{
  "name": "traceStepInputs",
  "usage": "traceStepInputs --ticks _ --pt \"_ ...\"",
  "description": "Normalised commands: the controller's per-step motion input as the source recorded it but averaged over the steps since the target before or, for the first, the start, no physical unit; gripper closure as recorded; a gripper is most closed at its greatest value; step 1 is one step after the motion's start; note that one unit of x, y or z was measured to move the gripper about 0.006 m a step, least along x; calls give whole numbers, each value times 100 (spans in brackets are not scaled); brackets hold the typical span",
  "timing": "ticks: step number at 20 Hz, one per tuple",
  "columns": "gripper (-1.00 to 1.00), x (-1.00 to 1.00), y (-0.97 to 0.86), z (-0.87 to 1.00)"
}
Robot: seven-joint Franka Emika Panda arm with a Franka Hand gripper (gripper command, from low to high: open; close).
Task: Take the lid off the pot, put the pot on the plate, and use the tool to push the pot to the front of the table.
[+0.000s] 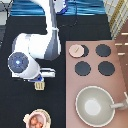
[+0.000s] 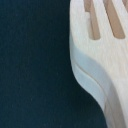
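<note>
Lid (image 1: 76, 50) is off: it lies on the stove (image 1: 95, 60), on the burner nearest the exterior view's top-left corner of the stove. First step looks done.

Pot (image 1: 36, 121) sits on the plate (image 1: 44, 118) at the exterior view's bottom, left of centre, on the table (image 1: 20, 30). Plate shows only as a cream rim around the pot, so the second step looks done too. Pot is open and holds reddish-orange lumps; what they are, can't tell.

Gripper (image 1: 42, 79) is low over the table, above the pot in the exterior view, with the tool (image 1: 40, 86) right under it. Only the tool's slotted head pokes out below the hand. Wrist view is filled by the tool (image 2: 97, 50) close up, slots and handle neck over dark table. Gripper looks to be at or on the tool, but whether its grip is closed on it can't be told; the arm body hides that.

Tool head and pot are apart, a gap of bare table between them. Push step isn't shown as started; the pot is already fairly near the bottom edge.

Large grey sink beside the burners, bottom right, is empty.
</note>
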Motion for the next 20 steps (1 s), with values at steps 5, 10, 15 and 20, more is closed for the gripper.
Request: traceStepInputs --ticks 5,10,15,20 --pt "100 -100 3 -43" --pt "100 -100 2 -49" --pt "-100 -100 10 -32" --pt "-100 -100 16 26"
